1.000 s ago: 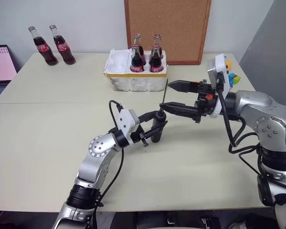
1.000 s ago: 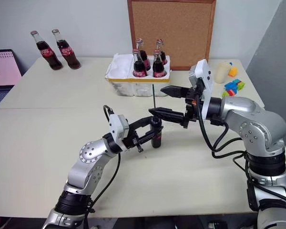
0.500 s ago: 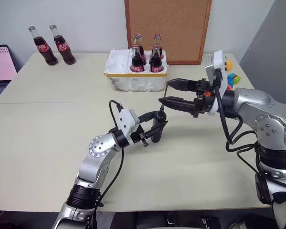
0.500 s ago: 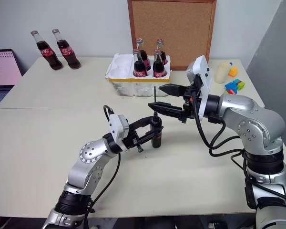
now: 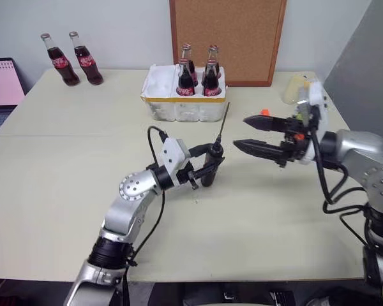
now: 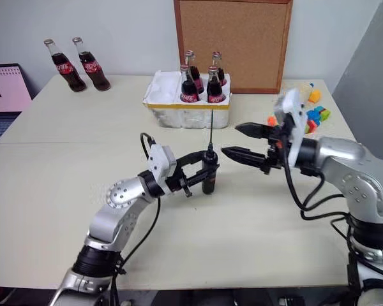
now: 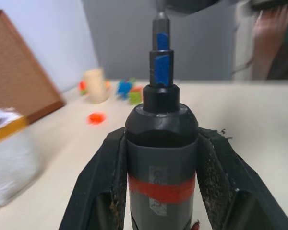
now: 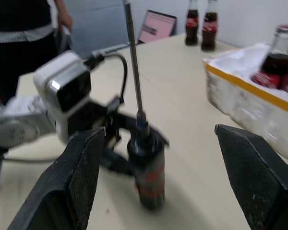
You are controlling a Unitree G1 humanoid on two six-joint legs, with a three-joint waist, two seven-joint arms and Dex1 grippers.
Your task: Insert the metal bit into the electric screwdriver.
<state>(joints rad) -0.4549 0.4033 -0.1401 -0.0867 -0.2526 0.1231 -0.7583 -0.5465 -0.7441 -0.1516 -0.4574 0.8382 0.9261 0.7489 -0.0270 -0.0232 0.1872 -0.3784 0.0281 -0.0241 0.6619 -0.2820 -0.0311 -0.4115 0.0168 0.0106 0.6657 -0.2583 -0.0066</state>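
The electric screwdriver [image 5: 209, 171] stands upright at mid-table, dark with a red band [image 7: 161, 188], and my left gripper [image 5: 212, 164] is shut on its body. The metal bit [image 5: 222, 125], a thin grey rod, rises straight out of the screwdriver's bluish tip [image 7: 161, 67]. My right gripper [image 5: 240, 132] hangs level to the right of the bit, apart from it, open with nothing between its fingers [image 8: 81, 177]. The right wrist view looks at the bit [image 8: 133, 57] and the screwdriver [image 8: 146, 179] from the side.
A white crate [image 5: 179, 107] holding several cola bottles stands just behind the screwdriver, in front of a cork board [image 5: 226, 38]. Two more bottles [image 5: 67, 60] and a laptop [image 5: 0, 80] are at the far left. Coloured blocks [image 6: 316, 115] lie at the far right. A person [image 8: 24, 28] stands beyond the table.
My right gripper, open, has drawn back to the right, away from the bit. The bit stays standing in the screwdriver, which my left gripper has shifted slightly.
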